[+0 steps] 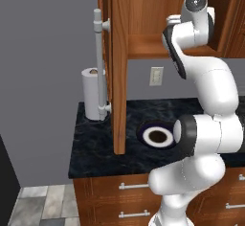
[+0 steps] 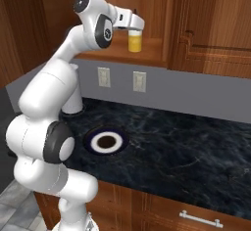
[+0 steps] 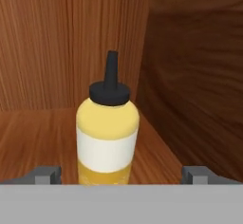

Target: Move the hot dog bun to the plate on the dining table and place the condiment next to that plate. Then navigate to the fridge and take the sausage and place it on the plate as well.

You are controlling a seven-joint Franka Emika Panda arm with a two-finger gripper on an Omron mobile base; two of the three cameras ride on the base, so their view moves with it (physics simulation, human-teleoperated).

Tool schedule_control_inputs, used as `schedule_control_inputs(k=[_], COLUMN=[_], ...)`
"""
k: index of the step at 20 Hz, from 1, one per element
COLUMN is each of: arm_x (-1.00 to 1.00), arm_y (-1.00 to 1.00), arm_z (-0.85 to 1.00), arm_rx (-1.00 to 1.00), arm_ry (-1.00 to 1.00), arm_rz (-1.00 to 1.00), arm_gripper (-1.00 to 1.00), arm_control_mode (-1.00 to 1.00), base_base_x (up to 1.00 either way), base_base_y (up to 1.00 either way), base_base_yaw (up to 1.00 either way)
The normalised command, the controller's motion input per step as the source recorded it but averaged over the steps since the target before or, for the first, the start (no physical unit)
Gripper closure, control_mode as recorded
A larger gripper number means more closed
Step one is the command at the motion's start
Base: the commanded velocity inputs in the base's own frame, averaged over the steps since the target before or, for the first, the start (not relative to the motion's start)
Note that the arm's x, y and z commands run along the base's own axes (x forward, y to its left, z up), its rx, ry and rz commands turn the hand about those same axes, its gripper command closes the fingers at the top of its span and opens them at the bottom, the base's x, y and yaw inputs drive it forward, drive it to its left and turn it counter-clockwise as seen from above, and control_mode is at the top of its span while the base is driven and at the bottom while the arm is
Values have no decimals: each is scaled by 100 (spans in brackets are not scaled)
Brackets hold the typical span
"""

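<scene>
I'm seeing the condiment (image 3: pixel 107 133) standing upright on the wooden cabinet shelf (image 3: pixel 38 128), and bare shelf is lying open on both sides of the condiment, so the gripper (image 3: pixel 121 173) with its tips spread wide is finding room to either flank. Behind the condiment the back panel (image 3: pixel 57 42) is closing off the way, and to the right of the condiment the side wall (image 3: pixel 199 76) is standing near, narrowing that side. Off to the left of the condiment, the open cabinet door (image 1: pixel 119 67) is jutting out over the black counter (image 2: pixel 186 147).
</scene>
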Motion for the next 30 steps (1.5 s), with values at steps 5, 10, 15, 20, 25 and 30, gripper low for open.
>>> schedule_control_inputs(k=[5,10,15,20,25,30], arm_x=[36,30,9,6,1,-3], arm_y=[0,-1,-12,-19,-5,7], arm_z=[0,0,-5,-9,-7,0], arm_rx=[0,0,0,0,0,0], arm_ry=[0,0,0,0,0,0], arm_rz=[0,0,0,0,0,0], arm_gripper=[-100,-100,-100,100,100,100], arm_control_mode=[-100,-100,-100,-100,-100,-100], base_base_x=[0,0,0,0,0,0], base_base_y=[0,0,0,0,0,0], base_base_yaw=[0,0,0,0,0,0])
